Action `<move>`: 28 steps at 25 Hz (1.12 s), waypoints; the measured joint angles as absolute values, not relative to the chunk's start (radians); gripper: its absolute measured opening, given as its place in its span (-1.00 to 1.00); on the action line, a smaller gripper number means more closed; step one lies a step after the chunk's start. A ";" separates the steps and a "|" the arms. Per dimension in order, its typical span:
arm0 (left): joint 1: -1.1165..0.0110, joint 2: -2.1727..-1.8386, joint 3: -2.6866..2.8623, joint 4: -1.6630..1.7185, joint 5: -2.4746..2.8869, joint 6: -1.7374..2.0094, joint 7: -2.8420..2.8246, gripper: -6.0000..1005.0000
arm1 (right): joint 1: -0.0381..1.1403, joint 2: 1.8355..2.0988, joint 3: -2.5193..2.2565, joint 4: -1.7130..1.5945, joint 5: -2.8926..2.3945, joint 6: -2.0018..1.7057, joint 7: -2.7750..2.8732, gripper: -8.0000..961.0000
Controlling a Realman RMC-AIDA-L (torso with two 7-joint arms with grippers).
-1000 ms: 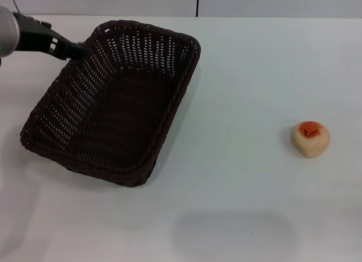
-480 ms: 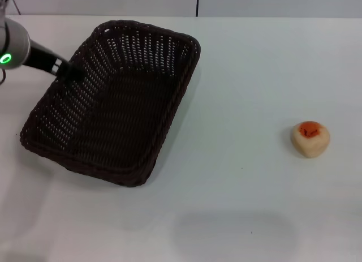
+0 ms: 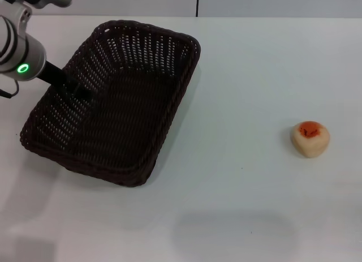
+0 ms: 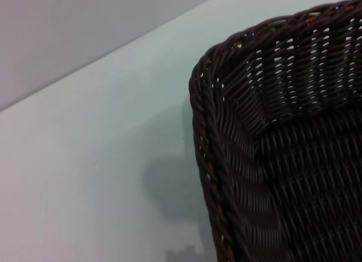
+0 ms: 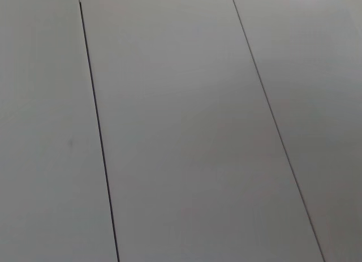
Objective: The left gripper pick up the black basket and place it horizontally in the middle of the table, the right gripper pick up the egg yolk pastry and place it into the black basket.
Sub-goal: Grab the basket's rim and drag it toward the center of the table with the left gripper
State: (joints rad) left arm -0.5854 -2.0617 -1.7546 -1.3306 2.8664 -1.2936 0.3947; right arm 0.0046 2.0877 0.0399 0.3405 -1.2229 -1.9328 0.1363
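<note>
The black basket [image 3: 130, 115] lies at an angle on the left half of the white table [image 3: 237, 92], empty. My left gripper [image 3: 76, 91] reaches in from the far left, its dark tip over the basket's left long rim and inner wall. The silver arm with its green ring [image 3: 22, 68] is just outside that rim. The left wrist view shows one basket corner [image 4: 249, 120] from close above. The egg yolk pastry [image 3: 310, 138] sits alone at the right, orange patch up. My right gripper is out of view; its wrist view shows only grey wall panels.
A grey wall with a dark vertical seam [image 3: 198, 3] runs behind the table's far edge. A stretch of bare white tabletop [image 3: 243, 132] lies between the basket and the pastry.
My left arm has moved mostly down at the basket's left rim, and the green ring has come into view. The basket and pastry have not moved.
</note>
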 joint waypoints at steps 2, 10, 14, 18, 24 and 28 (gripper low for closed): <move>-0.601 -2.063 -1.757 -1.315 2.867 -1.294 0.394 0.46 | 0.005 2.088 0.040 0.341 -1.223 -1.933 0.136 0.66; -0.629 -2.063 -1.742 -1.310 2.880 -1.311 0.402 0.01 | 0.006 2.087 0.040 0.341 -1.220 -1.939 0.136 0.66; -0.629 -2.063 -1.729 -1.312 2.880 -1.312 0.417 -0.11 | 0.005 2.086 0.040 0.340 -1.217 -1.942 0.137 0.66; -0.623 -2.064 -1.700 -1.323 2.880 -1.307 0.472 -0.22 | 0.005 2.086 0.040 0.339 -1.216 -1.943 0.137 0.66; -0.618 -2.064 -1.683 -1.360 2.866 -1.315 0.579 -0.31 | 0.003 2.086 0.041 0.339 -1.217 -1.953 0.137 0.66; -0.623 -2.065 -1.683 -1.392 2.802 -1.329 0.726 -0.31 | 0.003 2.087 0.040 0.340 -1.218 -1.959 0.135 0.66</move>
State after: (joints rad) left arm -0.6235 -2.0649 -1.6834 -1.3915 2.8022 -1.3293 0.7260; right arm 0.0030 2.0868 0.0402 0.3398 -1.2181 -1.9591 0.1354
